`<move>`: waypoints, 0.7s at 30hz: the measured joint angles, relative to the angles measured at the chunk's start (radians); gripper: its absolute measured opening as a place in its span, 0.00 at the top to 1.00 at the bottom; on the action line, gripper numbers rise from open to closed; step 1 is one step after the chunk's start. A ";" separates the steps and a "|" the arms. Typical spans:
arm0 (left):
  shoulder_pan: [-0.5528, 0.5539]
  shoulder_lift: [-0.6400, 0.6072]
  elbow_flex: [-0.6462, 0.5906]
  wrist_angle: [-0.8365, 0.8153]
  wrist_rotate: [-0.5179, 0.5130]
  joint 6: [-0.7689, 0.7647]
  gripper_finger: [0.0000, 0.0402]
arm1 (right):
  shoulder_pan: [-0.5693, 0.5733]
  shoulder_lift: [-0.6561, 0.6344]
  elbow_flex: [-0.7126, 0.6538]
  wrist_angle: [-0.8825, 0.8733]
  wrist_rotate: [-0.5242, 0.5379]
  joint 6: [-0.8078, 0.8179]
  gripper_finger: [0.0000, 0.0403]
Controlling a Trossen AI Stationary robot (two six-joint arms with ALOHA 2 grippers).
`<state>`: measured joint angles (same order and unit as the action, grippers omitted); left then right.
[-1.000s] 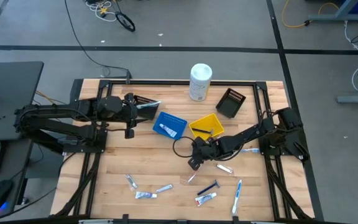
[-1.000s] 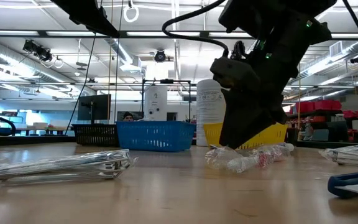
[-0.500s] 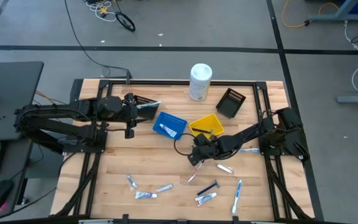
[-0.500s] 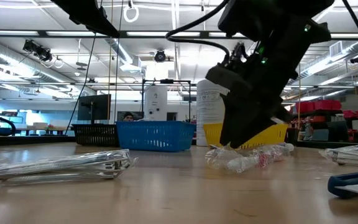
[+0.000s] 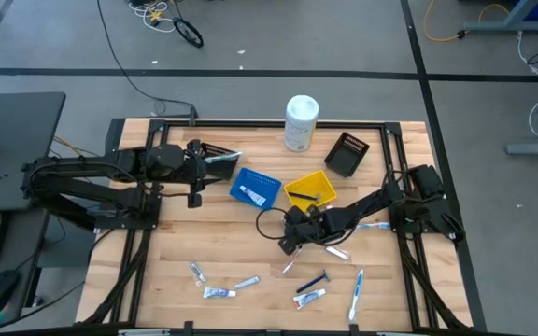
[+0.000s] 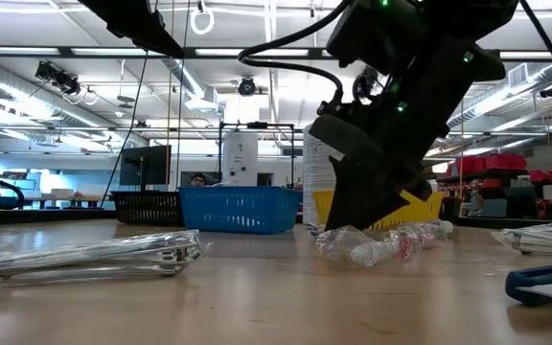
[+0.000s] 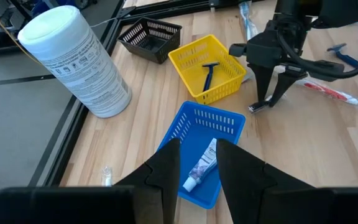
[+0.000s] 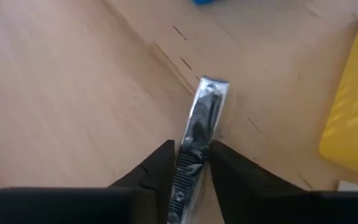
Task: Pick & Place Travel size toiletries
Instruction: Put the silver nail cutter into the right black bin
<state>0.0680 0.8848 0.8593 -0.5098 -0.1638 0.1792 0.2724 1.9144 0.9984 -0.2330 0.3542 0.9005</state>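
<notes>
My right gripper [image 5: 288,245] is low over the table's middle, just near of the yellow basket [image 5: 309,189], shut on a slim dark toiletry in a clear wrapper [image 8: 201,118] that lies flat on the wood. My left gripper [image 7: 197,171] hangs open and holds nothing, high at the far left above the blue basket [image 7: 201,140]. That basket holds a small tube [image 7: 202,165]. In the yellow basket lies a blue razor [image 7: 210,70]. More travel size toiletries lie loose along the near side: tubes [image 5: 219,292], a blue razor [image 5: 312,279] and a toothbrush [image 5: 355,294]. My right gripper pinches the wrapped toiletry between its two fingers, across its two long sides at the end under the gripper [image 8: 192,158]. The fingers slant down from the table's right. The item lies flat on the table and reaches out ahead of the fingertips.
A large white canister [image 5: 301,122] stands at the far edge, with a black basket [image 5: 346,154] to its right. A red-ended tube [image 5: 337,250] and another packet [image 5: 374,225] lie close beside my right arm. A bare stretch of wood shows at the near left.
My right gripper has sunk toward the table and tipped steeper, and its tips have shifted a little toward the left edge. The left arm and the loose items have kept still.
</notes>
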 joint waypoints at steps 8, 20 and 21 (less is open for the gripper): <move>0.000 0.000 0.000 0.000 0.000 0.000 0.72 | -0.005 -0.047 -0.007 0.051 -0.133 -0.117 0.88; 0.000 0.000 0.000 0.004 0.000 -0.007 0.72 | -0.051 -0.314 -0.008 -0.026 -0.174 -0.303 0.87; 0.000 0.000 0.000 0.005 0.000 -0.004 0.72 | -0.051 -0.346 -0.008 -0.033 -0.153 -0.323 0.87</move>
<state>0.0678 0.8848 0.8593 -0.5047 -0.1638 0.1751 0.2209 1.5688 0.9906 -0.2655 0.2010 0.5780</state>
